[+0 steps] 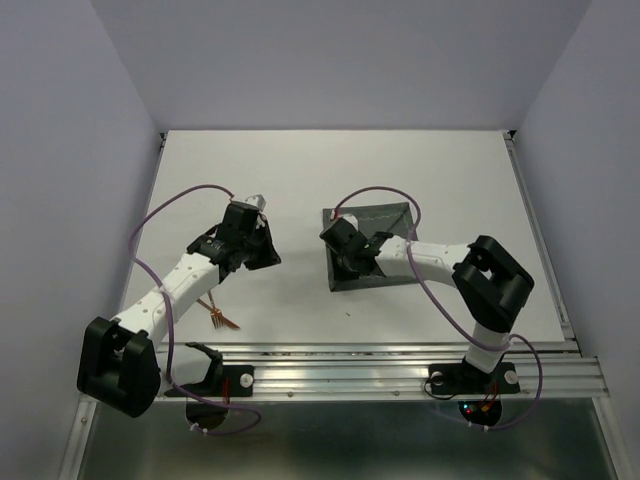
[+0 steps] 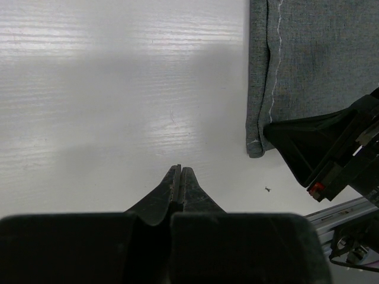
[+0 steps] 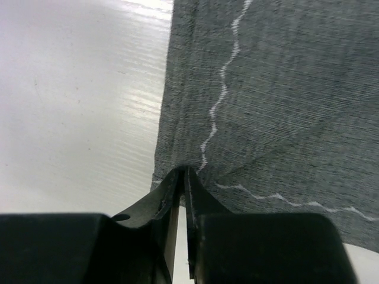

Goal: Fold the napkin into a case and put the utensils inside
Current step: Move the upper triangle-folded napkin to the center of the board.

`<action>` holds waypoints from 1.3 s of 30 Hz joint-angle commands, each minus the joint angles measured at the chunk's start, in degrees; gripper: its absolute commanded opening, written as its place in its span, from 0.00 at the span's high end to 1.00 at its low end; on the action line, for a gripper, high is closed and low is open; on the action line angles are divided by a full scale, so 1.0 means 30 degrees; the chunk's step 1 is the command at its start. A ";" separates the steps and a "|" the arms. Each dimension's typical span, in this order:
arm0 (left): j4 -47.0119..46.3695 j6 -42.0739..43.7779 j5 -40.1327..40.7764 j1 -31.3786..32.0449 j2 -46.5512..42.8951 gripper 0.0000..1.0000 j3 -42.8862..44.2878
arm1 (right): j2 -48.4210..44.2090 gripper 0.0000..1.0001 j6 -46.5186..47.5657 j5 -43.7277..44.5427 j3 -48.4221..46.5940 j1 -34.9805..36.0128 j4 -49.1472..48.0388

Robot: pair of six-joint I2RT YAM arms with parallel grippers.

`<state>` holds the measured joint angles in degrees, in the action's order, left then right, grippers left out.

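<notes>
The napkin lies flat on the white bench. It is not a case yet. The right end effector sits at the napkin's left edge. Its two fingers are almost pressed together, pinching a small bit of cloth right by the white stitching. The cloth puckers toward the tips.

The left end effector hangs over bare bench to the left of the napkin and does not touch it. Its fingers are pressed tight together with nothing between them. The fork lies well apart from the napkin, off to its left and nearer the arm bases, beside the left arm.

What could go wrong? The bite on the cloth is very small, only at the edge. If the arm lifts or pulls fast, I think the cloth could slip out and flop down. Nothing holds down the other side of the napkin, so the whole napkin may slide along instead of folding over. Then the fold would come out crooked, and the case might be too loose to hold the fork.
</notes>
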<state>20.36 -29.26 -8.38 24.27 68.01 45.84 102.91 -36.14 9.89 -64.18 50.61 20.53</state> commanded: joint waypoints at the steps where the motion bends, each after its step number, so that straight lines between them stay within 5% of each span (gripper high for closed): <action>1: -0.0254 -0.0063 0.0157 -0.0093 -0.0901 1.00 -0.0164 | -0.0965 0.83 0.0971 0.2852 -0.1659 0.0152 0.0801; 22: 0.0948 -0.0589 0.0831 -0.0356 -0.3302 1.00 -0.0545 | 0.6708 0.83 0.2584 0.3006 -1.0183 -0.3540 0.1268; 39: -0.0603 -0.1906 -0.0339 -0.0474 -0.2690 0.84 -0.1218 | 0.3993 0.85 0.3902 -0.0485 -0.5561 -0.1374 -0.0224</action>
<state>21.74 -33.21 -7.38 23.14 58.59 43.70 118.89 -26.48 11.40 -84.01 43.66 18.81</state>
